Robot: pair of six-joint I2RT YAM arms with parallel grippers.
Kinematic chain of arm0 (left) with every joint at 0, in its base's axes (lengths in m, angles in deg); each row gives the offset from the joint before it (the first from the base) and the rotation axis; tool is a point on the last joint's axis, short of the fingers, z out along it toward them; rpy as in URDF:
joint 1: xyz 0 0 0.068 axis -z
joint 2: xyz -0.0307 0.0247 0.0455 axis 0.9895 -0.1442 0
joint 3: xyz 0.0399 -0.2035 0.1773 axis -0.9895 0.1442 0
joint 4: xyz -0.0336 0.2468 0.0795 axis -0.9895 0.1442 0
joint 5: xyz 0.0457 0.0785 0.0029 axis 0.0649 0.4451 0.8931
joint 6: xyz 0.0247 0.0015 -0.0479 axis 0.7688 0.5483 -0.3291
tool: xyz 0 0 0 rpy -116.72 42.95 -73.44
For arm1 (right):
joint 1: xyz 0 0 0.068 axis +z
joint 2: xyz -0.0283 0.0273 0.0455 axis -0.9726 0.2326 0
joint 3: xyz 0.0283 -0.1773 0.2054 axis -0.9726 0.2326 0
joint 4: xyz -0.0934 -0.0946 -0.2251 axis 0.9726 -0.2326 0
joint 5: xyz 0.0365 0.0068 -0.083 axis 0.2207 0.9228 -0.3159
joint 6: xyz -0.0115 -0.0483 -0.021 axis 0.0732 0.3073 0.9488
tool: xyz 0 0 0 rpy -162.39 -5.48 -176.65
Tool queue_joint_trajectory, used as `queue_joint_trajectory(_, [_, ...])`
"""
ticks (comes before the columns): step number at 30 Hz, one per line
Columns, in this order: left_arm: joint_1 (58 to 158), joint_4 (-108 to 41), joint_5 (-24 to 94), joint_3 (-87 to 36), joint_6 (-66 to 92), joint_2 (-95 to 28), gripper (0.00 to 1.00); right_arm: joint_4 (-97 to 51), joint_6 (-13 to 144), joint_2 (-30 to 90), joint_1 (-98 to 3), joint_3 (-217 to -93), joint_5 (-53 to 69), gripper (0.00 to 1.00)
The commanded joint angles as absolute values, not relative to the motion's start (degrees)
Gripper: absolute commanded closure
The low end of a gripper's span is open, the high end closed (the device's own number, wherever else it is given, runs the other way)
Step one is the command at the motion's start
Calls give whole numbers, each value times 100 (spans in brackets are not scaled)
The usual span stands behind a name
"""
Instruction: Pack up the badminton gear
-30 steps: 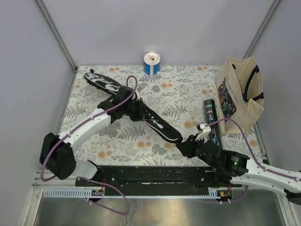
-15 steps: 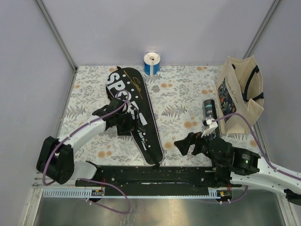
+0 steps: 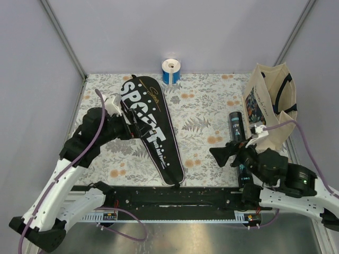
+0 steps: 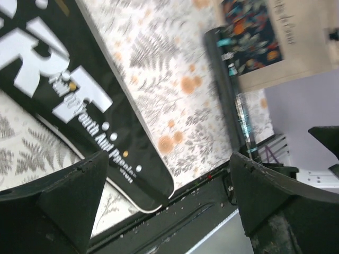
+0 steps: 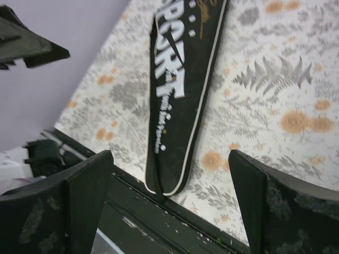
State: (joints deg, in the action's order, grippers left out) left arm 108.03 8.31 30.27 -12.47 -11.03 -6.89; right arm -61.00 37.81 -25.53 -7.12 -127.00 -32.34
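Note:
The badminton gear in view is a long black "SPORT" racket cover (image 3: 152,132) and a black cylindrical tube (image 3: 235,126). The cover lies flat on the floral table (image 3: 201,106), its wide end far and its narrow end at the near rail. It also shows in the left wrist view as the cover (image 4: 79,106) and in the right wrist view as the cover (image 5: 180,90). My left gripper (image 3: 132,125) hangs open at the cover's left edge, holding nothing. My right gripper (image 3: 221,155) is open and empty, right of the cover's narrow end, beside the tube, whose middle my arm hides.
A beige tote bag (image 3: 270,106) stands at the right edge, just past the tube. A short blue-and-white roll (image 3: 171,71) stands at the back wall. The black rail (image 3: 175,196) runs along the near edge. Walls close in left, back and right.
The cover, held up edge-on between both grippers a second ago, now lies flat on the table. Both grippers have opened and drawn back from it, the left to the left, the right to the right.

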Motion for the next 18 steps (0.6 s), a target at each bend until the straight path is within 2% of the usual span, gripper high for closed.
queue_joint_trajectory(1, [10825,-100,2814,-1577,-616,68,1,-6074,4404,-2672,-738,-13503,-3514,0])
queue_joint_trajectory(7, [10825,-772,3049,-1164,-449,914,1,-6179,4590,-2725,-738,-14128,-3593,0])
queue_joint_trajectory(18, [10825,-481,3173,-926,-448,1160,1,-5968,4625,-2919,-738,-13821,-3989,0])
